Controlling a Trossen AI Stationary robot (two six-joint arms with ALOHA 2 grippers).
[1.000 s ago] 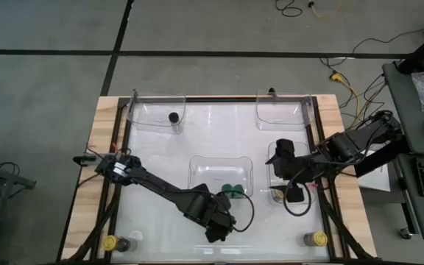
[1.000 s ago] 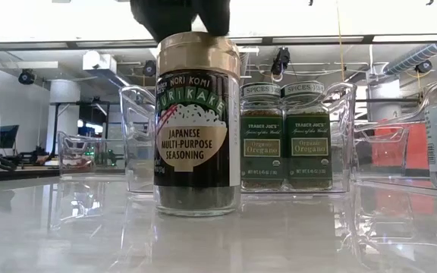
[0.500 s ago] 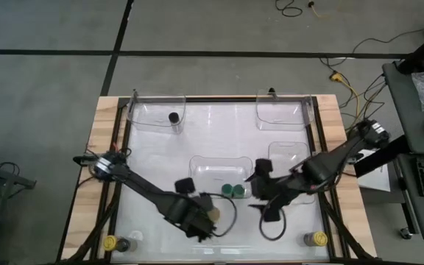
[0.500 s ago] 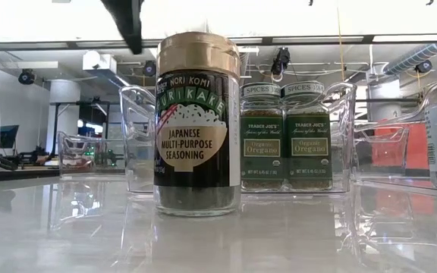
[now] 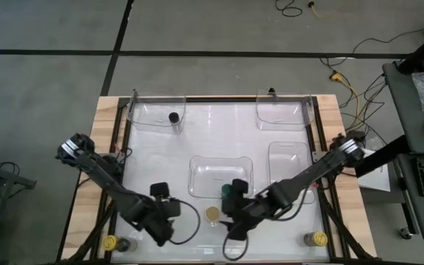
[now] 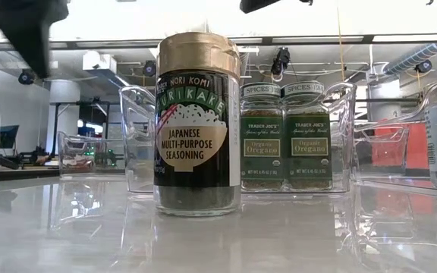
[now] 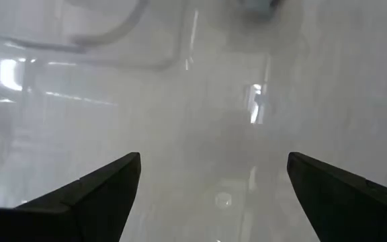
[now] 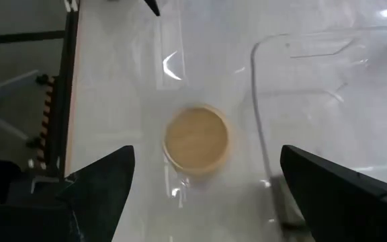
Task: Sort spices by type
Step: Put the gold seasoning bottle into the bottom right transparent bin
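Item: tan-lidded cylindrical furikake spice jar (image 5: 212, 214). Stands free, lower centre of the high view, just below the central clear plastic tray (image 5: 198, 163) holding two green-lidded oregano jars (image 6: 288, 136).

Orientation: upright, long axis vertical, lid up; label faces the low camera.

My right claw (image 5: 232, 224): lower centre, just right of the jar, fingers spread wide, empty.

My left claw (image 5: 162, 221): lower left of centre, also parted and empty.

Risk: descending off-centre, a finger could clip the lid and topple this tall jar on the glossy white tabletop (image 5: 197, 125).
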